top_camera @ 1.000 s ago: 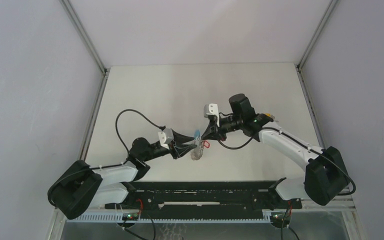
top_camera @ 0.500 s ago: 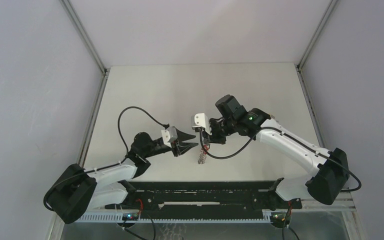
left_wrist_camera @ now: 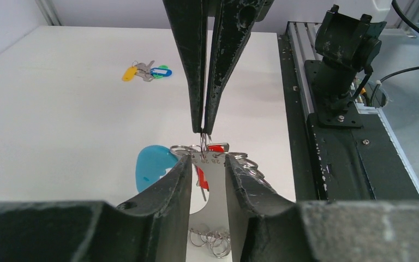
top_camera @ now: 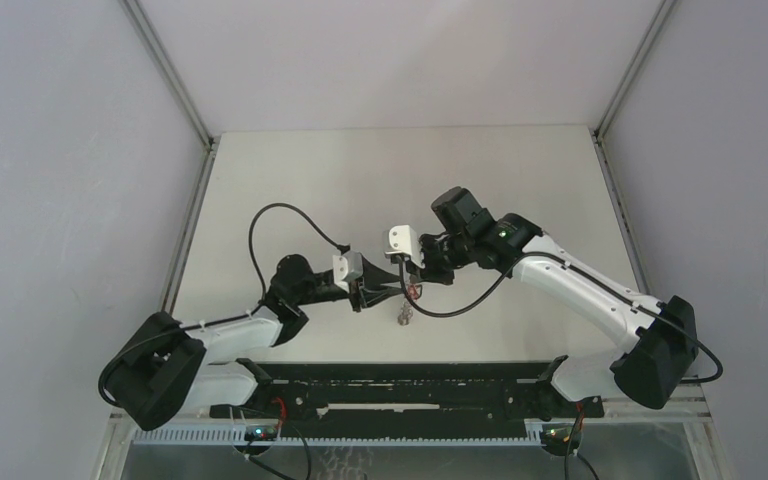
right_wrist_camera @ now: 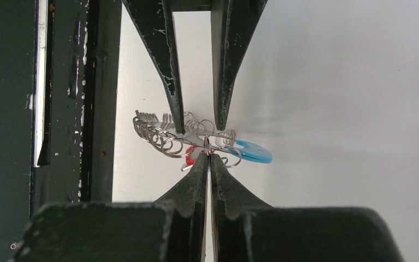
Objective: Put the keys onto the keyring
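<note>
Hanging near the middle of the tabletop's [top_camera: 360, 180] near edge, the silvery wire-ring keyring with blue plastic tab [right_wrist_camera: 169, 141] is pinched tight by my black right gripper [right_wrist_camera: 208, 157]. Black left gripper [left_wrist_camera: 206, 164] straddles its metal plate [left_wrist_camera: 210, 188], can't tell if clamped. A crooked squeeze could twist it loose.

A white table [top_camera: 360, 170] fills the frame, grey walls [top_camera: 60, 150] at nine and three o'clock, a black rail [top_camera: 400, 385] at six.

Silvery keyring [left_wrist_camera: 214, 162] with red key [left_wrist_camera: 215, 148] aloft; yellow and teal keys [left_wrist_camera: 144, 71] lying apart
</note>
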{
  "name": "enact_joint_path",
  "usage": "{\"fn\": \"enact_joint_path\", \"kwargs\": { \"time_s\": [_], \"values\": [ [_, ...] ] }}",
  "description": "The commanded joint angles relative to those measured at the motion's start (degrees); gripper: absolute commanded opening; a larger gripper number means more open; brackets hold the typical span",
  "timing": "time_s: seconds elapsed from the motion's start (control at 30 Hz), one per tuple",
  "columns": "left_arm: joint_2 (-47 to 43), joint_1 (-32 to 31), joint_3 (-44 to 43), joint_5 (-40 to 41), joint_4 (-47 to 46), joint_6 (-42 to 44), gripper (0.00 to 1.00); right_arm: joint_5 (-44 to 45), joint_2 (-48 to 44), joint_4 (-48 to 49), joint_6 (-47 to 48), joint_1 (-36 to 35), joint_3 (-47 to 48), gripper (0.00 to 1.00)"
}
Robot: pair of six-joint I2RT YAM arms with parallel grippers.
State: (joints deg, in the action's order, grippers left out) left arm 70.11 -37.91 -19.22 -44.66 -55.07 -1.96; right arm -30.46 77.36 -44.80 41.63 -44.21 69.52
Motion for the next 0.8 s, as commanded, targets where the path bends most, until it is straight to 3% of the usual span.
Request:
{"fn": "enact_joint_path", "kwargs": {
  "time_s": [0.0,0.77],
  "values": [
    [1.1,-0.1,-4.5,-1.6,-2.0,-0.1,0.31,-0.5,0.4,1.2,1.3,-0.5,2.3,0.00],
    [3.7,-0.2,-6.6,-3.0,0.0,0.1,0.20,-0.3,1.2,1.7,1.2,-1.8,3.4,0.00]
  ]
}}
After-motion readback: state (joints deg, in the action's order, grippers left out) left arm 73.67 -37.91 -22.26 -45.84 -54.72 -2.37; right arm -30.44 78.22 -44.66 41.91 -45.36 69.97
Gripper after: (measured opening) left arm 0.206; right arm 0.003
